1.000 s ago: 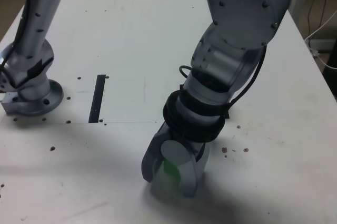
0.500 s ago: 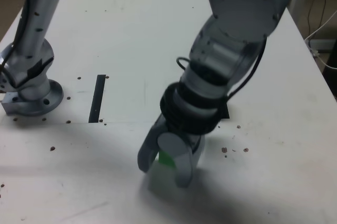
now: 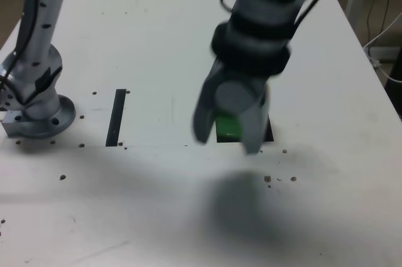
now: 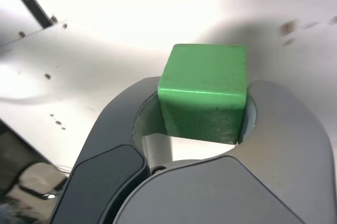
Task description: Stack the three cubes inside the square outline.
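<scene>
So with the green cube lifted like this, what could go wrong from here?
1. The green cube sits between the curved inner edges of the end effector, held near its lower part, so it might twist or slip in transit.
2. The end effector hides most of the black marking behind it in the exterior view, so alignment before release is hard to judge.

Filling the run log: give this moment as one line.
gripper: shut on green cube | cube: off the table | red, yellow cubes: not visible | black strip: bare

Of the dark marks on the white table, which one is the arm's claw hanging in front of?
The mostly hidden black mark behind the end effector; the straight black strip lies apart, uncovered.
</scene>
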